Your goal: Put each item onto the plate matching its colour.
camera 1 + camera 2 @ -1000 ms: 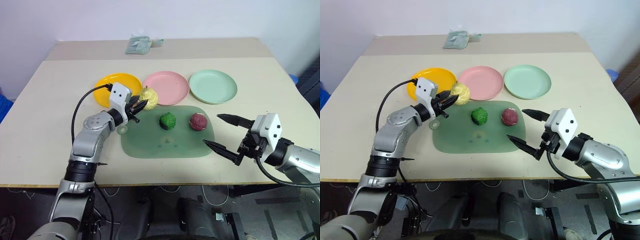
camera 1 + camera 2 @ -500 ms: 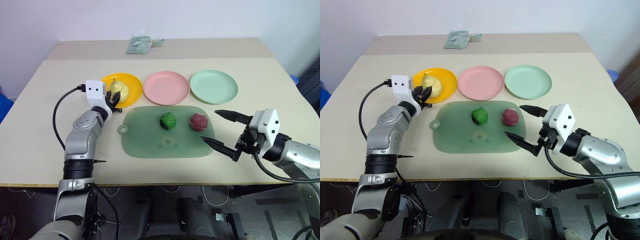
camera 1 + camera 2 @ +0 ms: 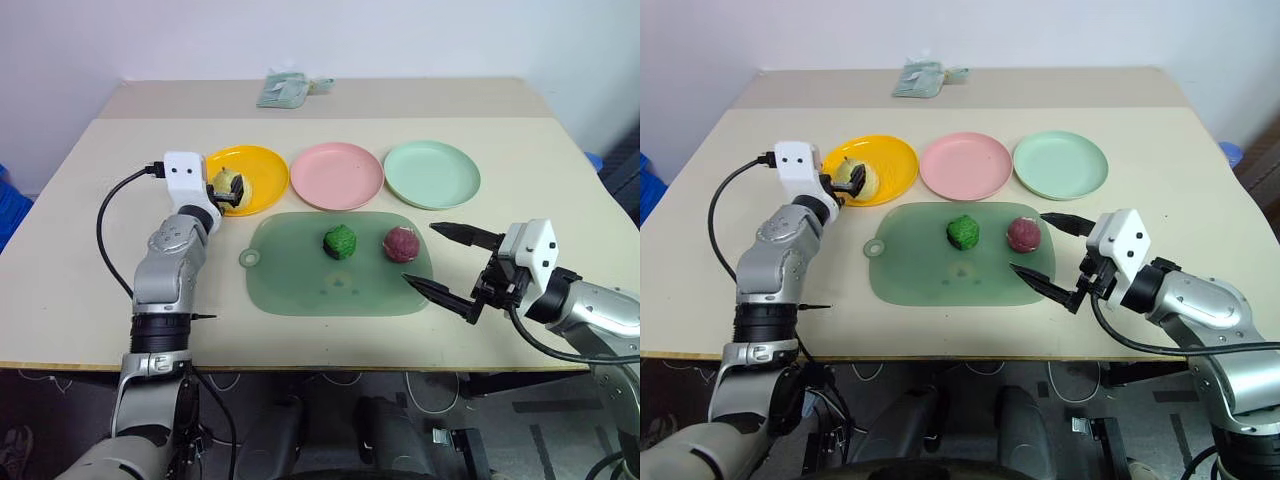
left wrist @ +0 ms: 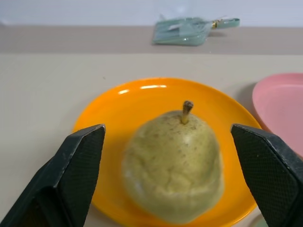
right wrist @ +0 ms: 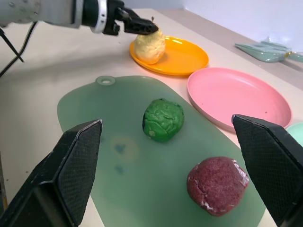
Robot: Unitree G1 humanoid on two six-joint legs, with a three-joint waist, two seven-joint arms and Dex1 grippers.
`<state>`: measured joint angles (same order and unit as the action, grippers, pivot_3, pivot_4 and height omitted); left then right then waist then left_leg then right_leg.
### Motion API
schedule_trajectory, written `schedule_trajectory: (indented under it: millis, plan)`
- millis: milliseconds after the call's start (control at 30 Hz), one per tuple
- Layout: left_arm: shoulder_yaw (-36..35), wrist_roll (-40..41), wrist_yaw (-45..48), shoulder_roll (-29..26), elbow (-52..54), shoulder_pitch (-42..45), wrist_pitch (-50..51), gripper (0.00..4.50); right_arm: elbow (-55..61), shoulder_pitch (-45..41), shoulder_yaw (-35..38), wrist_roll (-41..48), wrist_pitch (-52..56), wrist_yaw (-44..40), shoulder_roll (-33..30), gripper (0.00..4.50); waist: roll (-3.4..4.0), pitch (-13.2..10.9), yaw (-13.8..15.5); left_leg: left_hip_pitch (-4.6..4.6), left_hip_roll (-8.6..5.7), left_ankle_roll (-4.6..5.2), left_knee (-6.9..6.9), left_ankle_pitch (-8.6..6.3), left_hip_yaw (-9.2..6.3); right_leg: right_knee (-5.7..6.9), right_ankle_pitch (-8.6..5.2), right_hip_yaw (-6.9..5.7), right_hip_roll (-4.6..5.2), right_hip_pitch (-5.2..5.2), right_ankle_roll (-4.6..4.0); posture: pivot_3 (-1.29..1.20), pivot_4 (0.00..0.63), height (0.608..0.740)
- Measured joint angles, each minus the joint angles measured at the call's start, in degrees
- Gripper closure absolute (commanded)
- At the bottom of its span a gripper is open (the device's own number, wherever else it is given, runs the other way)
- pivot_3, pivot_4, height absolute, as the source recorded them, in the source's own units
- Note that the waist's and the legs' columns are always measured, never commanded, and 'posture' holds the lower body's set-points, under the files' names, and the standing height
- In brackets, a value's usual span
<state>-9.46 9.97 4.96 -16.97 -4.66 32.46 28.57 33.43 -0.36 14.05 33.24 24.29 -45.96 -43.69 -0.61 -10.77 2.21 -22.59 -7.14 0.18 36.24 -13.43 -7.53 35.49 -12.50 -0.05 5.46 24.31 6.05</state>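
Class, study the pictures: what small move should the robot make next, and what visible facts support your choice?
Probably draw the left hand straight back from the yellow pear. The pear already sits on the orange-yellow plate, and the fingers stand open on either side of it, so pulling away frees the arm without knocking it.

Yellow pear (image 4: 175,165) upright on orange plate (image 4: 118,113); green ball (image 3: 339,241), red ball (image 3: 399,243) off plates.
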Motion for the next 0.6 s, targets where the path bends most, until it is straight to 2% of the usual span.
schedule_trajectory:
  millis: [133,233,367,600]
  plan:
    - [0.51,0.20,2.00,-1.33,5.96,-2.67,3.15,0.04,-0.46,-0.25,-0.29,-0.46,-0.29,-0.45,0.03,0.00,0.00,0.00,0.10,0.00,-0.01,0.00,0.02,0.00,0.01,0.01,0.00,0.00,0.01,-0.01,0.00,0.00,0.150,0.740]
    - [0.16,9.71,14.95,-1.64,11.96,-6.28,2.49,0.04,-0.77,-0.62,-0.87,-0.51,-0.46,-0.51,0.23,0.00,0.01,0.00,0.12,-0.01,-0.01,0.01,0.01,0.00,0.01,-0.02,0.00,0.00,0.03,-0.01,-0.01,0.00,0.150,0.740]
    - [1.07,15.41,22.99,-3.86,15.35,-7.47,4.42,0.04,-1.23,-0.78,-1.29,-0.53,-0.55,-0.59,0.30,0.00,0.01,0.01,-0.03,0.02,0.03,-0.01,0.00,0.01,0.01,0.02,0.01,0.00,0.00,-0.01,-0.04,0.00,0.150,0.740]
    - [8.18,15.68,35.48,-10.20,13.43,-5.86,3.96,0.04,-2.08,-1.00,-2.20,-1.00,-1.05,-0.70,0.50,0.00,0.02,0.01,0.19,0.02,0.02,0.00,0.02,0.01,0.03,-0.02,0.01,0.00,0.00,-0.05,-0.05,0.00,0.150,0.740]
